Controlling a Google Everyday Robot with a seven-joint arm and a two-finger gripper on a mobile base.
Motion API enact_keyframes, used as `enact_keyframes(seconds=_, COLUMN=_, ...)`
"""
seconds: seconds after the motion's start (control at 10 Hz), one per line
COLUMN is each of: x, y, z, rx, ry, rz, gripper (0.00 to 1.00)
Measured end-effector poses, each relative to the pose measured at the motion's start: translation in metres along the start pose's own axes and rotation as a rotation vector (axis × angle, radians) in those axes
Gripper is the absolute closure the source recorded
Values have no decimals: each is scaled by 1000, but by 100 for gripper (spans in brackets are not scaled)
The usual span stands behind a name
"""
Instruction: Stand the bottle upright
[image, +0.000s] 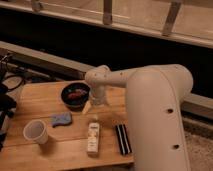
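The bottle (93, 137) is whitish-cream with a narrow cap and a pale label. It lies on its side on the wooden table (45, 97), near the front edge, with its cap pointing away from the camera. My gripper (88, 107) hangs from the white arm just right of the black bowl. It is a short way behind the bottle's cap and above the table. It holds nothing that I can see.
A black bowl (75, 95) with something reddish in it sits behind the bottle. A blue sponge (61, 119) and a white paper cup (36, 131) lie to the left. A black ribbed bar (122, 138) lies just right of the bottle.
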Motion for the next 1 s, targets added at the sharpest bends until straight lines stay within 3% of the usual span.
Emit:
enact_keyframes(seconds=0.3, x=10, y=-6, z=10, rx=-8, ry=13, rz=12, gripper=7)
enact_keyframes(seconds=0.7, x=60, y=-38, z=27, rx=-61, ry=29, rz=60, gripper=7)
enact_keyframes(seconds=1.0, x=72, y=-33, z=37, rx=-94, ry=29, rz=57, gripper=7)
